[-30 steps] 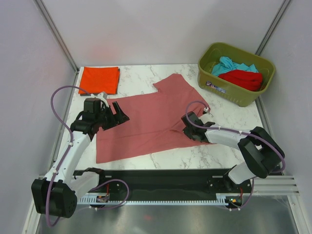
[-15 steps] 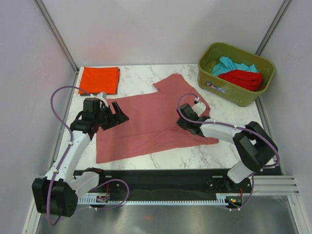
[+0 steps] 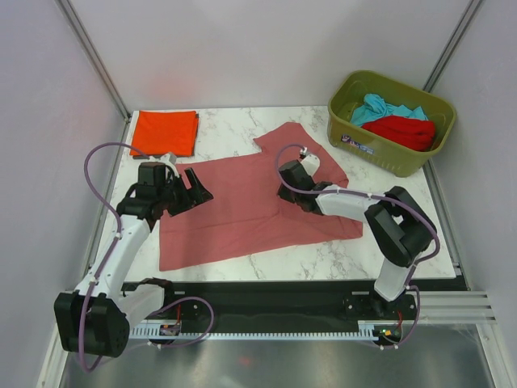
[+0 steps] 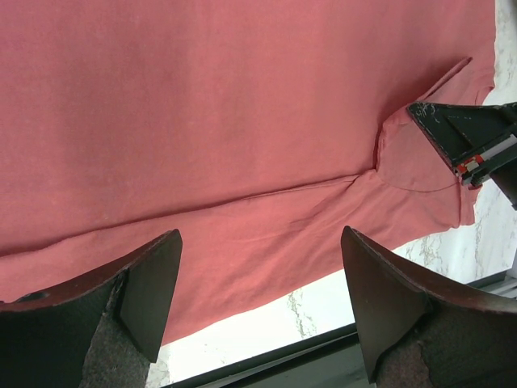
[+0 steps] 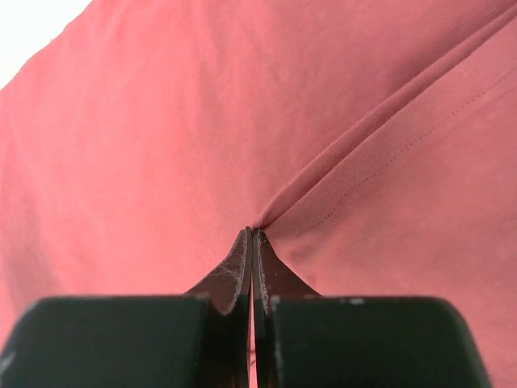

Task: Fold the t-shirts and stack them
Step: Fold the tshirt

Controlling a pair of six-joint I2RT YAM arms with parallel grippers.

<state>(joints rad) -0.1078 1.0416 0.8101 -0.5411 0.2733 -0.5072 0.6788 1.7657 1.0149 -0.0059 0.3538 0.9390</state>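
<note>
A dusty pink t-shirt (image 3: 230,206) lies spread flat in the middle of the table. My right gripper (image 3: 284,191) is shut, its tips pinching a fold of the pink cloth (image 5: 339,174) where a crease runs up to the closed tips (image 5: 252,232). The shirt's right part is pulled in over its body. My left gripper (image 3: 199,191) hovers open over the shirt's left part, and its wrist view shows pink cloth (image 4: 242,121) and the near hem under the spread fingers (image 4: 153,283). A folded orange-red t-shirt (image 3: 165,132) lies at the back left.
An olive-green bin (image 3: 355,142) stands at the back right with a teal shirt (image 3: 380,107) and a bright red shirt (image 3: 404,131) in it. White marble table (image 3: 242,121) shows behind the pink shirt. A black rail runs along the near edge (image 3: 266,295).
My right gripper has closed on the pink cloth and moved left and back across the shirt, drawing its right part inward. The left arm has stayed put.
</note>
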